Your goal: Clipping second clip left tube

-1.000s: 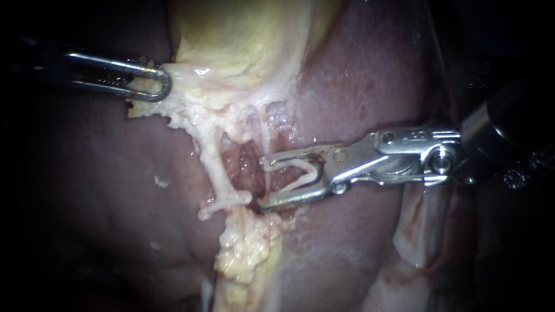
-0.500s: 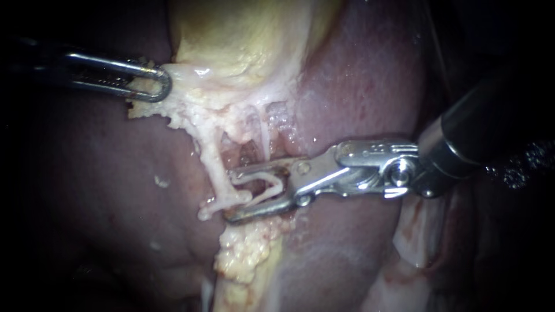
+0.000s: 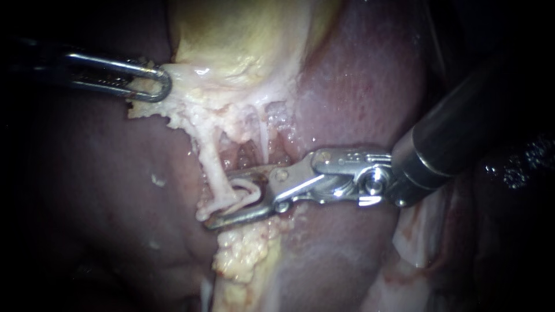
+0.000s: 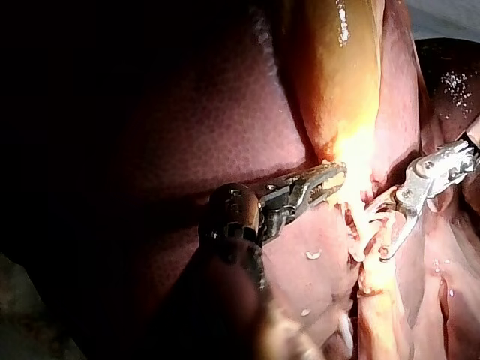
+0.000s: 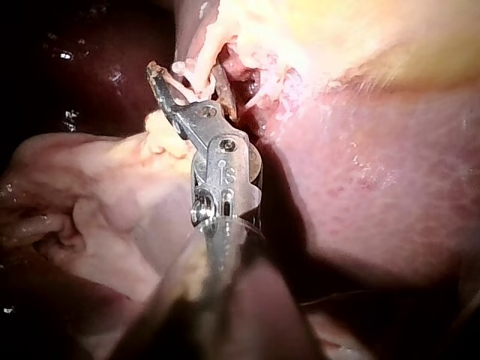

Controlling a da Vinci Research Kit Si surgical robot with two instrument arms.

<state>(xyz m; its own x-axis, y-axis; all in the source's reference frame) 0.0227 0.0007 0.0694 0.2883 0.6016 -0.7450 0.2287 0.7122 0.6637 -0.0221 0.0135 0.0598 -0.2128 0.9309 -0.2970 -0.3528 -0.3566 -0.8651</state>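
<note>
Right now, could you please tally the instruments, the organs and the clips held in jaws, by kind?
Instruments: 2, the left instrument and the right instrument.
Organs: 2, the liver and the gallbladder.
Clips held in jaws: 1, the clip in the right instrument.
Total: 5.

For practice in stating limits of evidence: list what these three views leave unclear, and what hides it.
1. Endoscope view: whether the clip in my right instrument reaches past the left tube; the tube overlaps its ends.
2. Left wrist view: exactly where my left instrument grips the gallbladder; glare washes it out.
3. Right wrist view: the clip cannot be told from the pale tissue around it.
</note>
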